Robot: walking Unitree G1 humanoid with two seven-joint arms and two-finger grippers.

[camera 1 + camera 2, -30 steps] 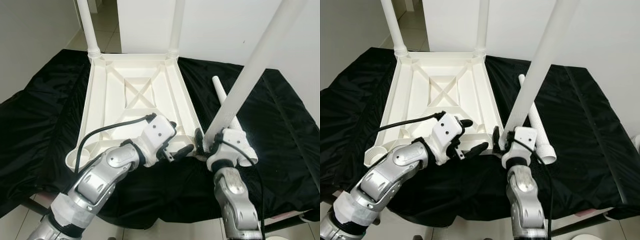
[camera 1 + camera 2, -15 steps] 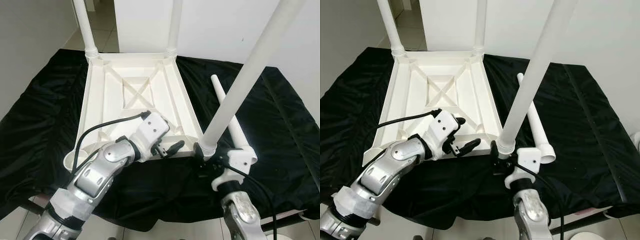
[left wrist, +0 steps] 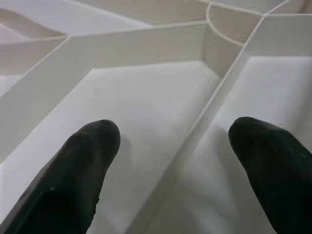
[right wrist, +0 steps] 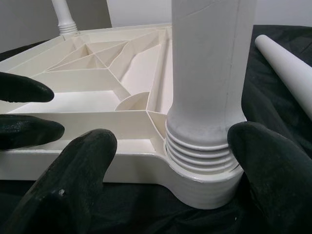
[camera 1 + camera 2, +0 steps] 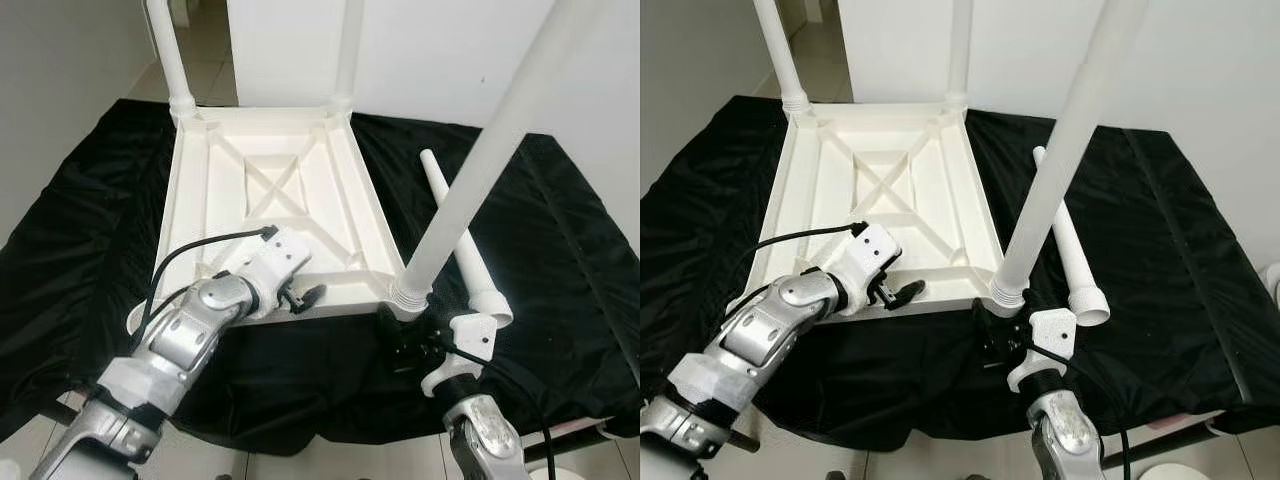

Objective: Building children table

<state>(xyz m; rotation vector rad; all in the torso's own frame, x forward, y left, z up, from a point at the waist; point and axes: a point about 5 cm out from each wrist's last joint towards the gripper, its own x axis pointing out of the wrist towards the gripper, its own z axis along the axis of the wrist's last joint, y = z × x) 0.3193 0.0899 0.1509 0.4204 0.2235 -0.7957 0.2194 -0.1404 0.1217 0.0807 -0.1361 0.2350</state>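
A glossy, wrinkled black cloth (image 5: 560,250) covers the whole surface and hangs over its near edge in folds. Behind it stands a plain white wall (image 5: 440,50), and to the far left a pale tiled floor (image 5: 205,55) runs back through an opening. At the lower right, a dark bar (image 5: 1160,440) shows below the cloth's edge.

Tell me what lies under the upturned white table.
A black cloth lies under the table, spreading past it to the left, right and front. The loose leg rests on it too. What supports the cloth is covered.
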